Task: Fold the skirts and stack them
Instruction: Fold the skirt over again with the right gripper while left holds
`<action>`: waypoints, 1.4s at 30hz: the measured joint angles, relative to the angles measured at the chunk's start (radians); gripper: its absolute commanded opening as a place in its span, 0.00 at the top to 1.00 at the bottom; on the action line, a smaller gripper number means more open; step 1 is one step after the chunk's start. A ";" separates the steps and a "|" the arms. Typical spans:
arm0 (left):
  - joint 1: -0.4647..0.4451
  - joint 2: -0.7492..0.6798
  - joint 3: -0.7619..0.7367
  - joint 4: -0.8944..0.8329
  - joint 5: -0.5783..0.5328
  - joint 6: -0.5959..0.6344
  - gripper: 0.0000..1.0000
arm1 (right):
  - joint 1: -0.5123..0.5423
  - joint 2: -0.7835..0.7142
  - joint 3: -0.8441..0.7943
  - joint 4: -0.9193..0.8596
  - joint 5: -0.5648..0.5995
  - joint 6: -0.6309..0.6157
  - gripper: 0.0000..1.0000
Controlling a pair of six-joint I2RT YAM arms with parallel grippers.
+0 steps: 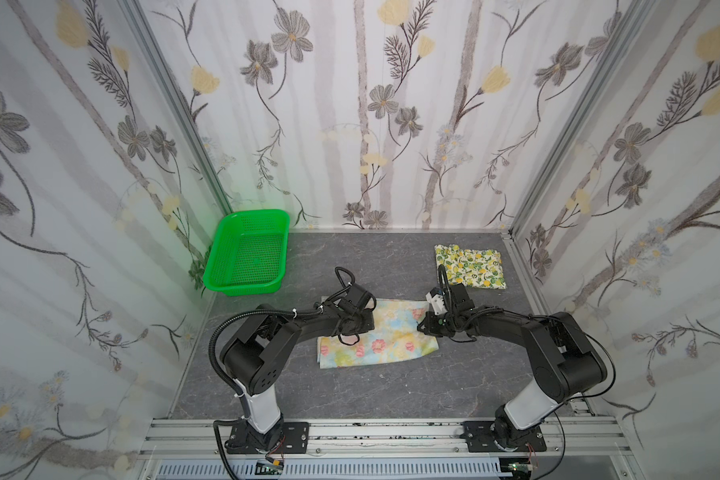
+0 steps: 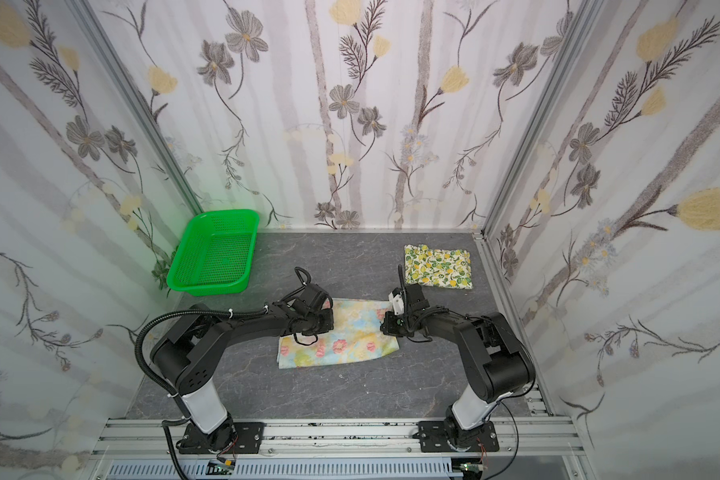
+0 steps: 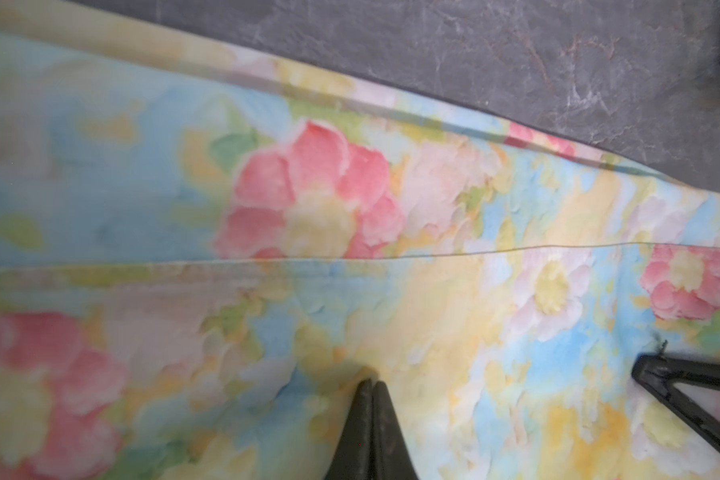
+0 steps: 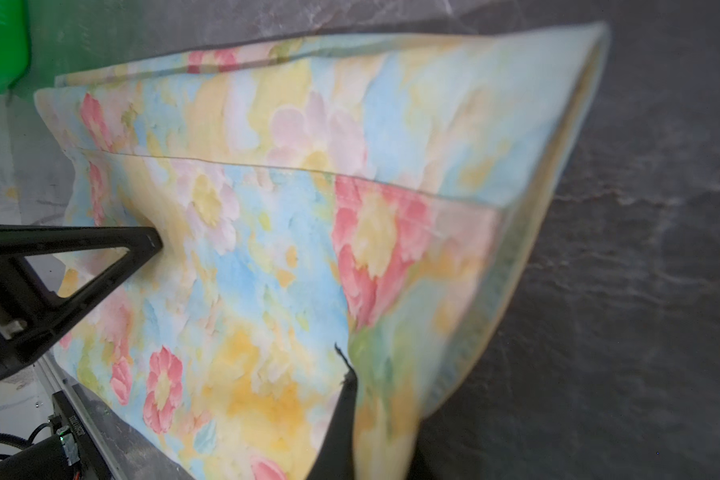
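In both top views the pastel blue-yellow skirt (image 1: 385,338) (image 2: 350,338) with pink flowers lies mid-table. The cream lemon-print skirt (image 1: 470,266) (image 2: 439,266) lies folded at the back right. My left gripper (image 3: 371,380) (image 1: 356,322) is shut, its tips pressing down on the pastel skirt (image 3: 308,208) left of its middle. My right gripper (image 4: 356,374) (image 1: 427,324) is shut on the right edge of the pastel skirt (image 4: 267,249). That edge is raised and drapes over one finger. The left gripper's fingers (image 4: 150,245) dent the cloth in the right wrist view.
A green perforated basket (image 1: 242,286) (image 2: 206,286) stands empty at the back left by the wall. Patterned walls enclose the dark stone-look table (image 1: 350,395) on three sides. An aluminium rail (image 1: 391,432) with both arm bases runs along the front.
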 measured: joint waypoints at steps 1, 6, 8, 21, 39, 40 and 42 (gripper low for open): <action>0.006 -0.011 -0.005 -0.008 -0.001 0.000 1.00 | -0.001 -0.012 0.017 -0.030 0.027 -0.006 1.00; 0.048 -0.076 -0.051 -0.021 -0.006 0.007 1.00 | -0.001 -0.081 0.103 -0.174 0.129 -0.023 1.00; 0.064 -0.097 -0.076 -0.028 -0.008 0.015 1.00 | -0.001 -0.105 0.141 -0.233 0.161 -0.035 1.00; 0.055 -0.076 -0.098 0.000 -0.023 0.038 1.00 | 0.040 -0.143 0.301 -0.478 0.333 -0.076 1.00; -0.096 0.065 -0.024 0.198 0.028 -0.090 1.00 | 0.207 -0.104 0.456 -0.605 0.425 -0.046 1.00; -0.103 0.074 -0.018 0.205 0.031 -0.100 1.00 | 0.216 -0.101 0.456 -0.607 0.426 -0.045 1.00; -0.121 0.094 0.000 0.225 0.042 -0.112 1.00 | 0.230 -0.094 0.457 -0.608 0.426 -0.037 1.00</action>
